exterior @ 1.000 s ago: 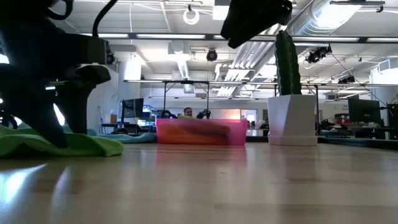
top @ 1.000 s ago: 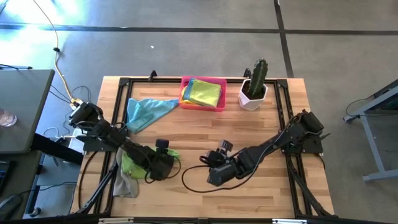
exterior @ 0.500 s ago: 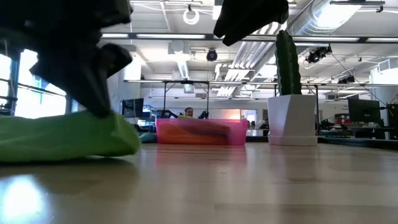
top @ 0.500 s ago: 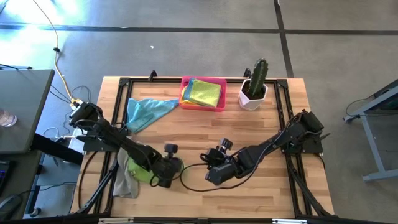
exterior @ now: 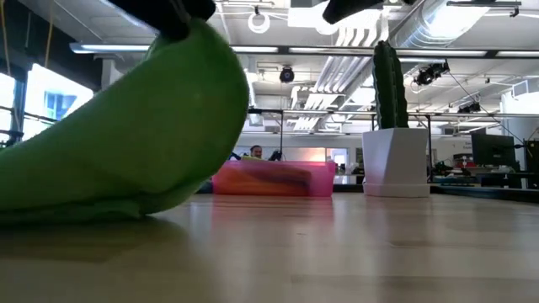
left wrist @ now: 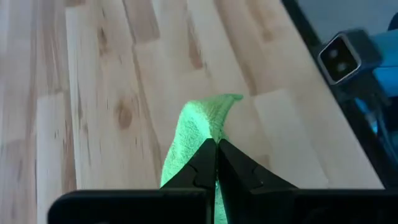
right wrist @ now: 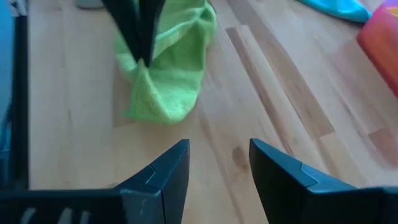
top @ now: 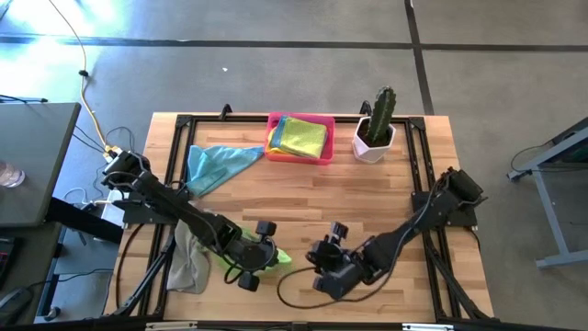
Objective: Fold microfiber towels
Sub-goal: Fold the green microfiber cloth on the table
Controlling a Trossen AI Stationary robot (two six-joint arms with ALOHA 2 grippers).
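Observation:
A lime green towel [top: 278, 258] lies bunched near the table's front edge, with my left gripper [left wrist: 216, 154] shut on it. In the low view the green towel [exterior: 126, 143] rises in a hump toward the fingers. My right gripper [right wrist: 217, 163] stands open just to the right of it, touching nothing; in the high view the right gripper [top: 323, 274] is near the front edge. A grey towel [top: 188, 262] lies crumpled at the front left. A light blue towel [top: 216, 164] lies spread at the back left. My left gripper pinches a raised peak of the green towel [right wrist: 142, 64] between its two fingers [right wrist: 138, 28]. The fingers slant down from above and from the table's left. The cloth hangs slack from the fingertips, and its lower part [exterior: 76, 202] rests on the table.
A pink tray [top: 299, 138] holding folded towels stands at the back middle. Beside it on the right is a cactus in a white pot [top: 374, 131]. A black cable [top: 285, 290] loops on the wood near the front edge. Bare wood lies in the table's middle.
My left gripper has shut on the green towel, risen and moved toward the table's right. The towel's pinched part has come up into a peak and the cloth has slid off the grey towel. My right gripper has swung toward the near edge, staying open.

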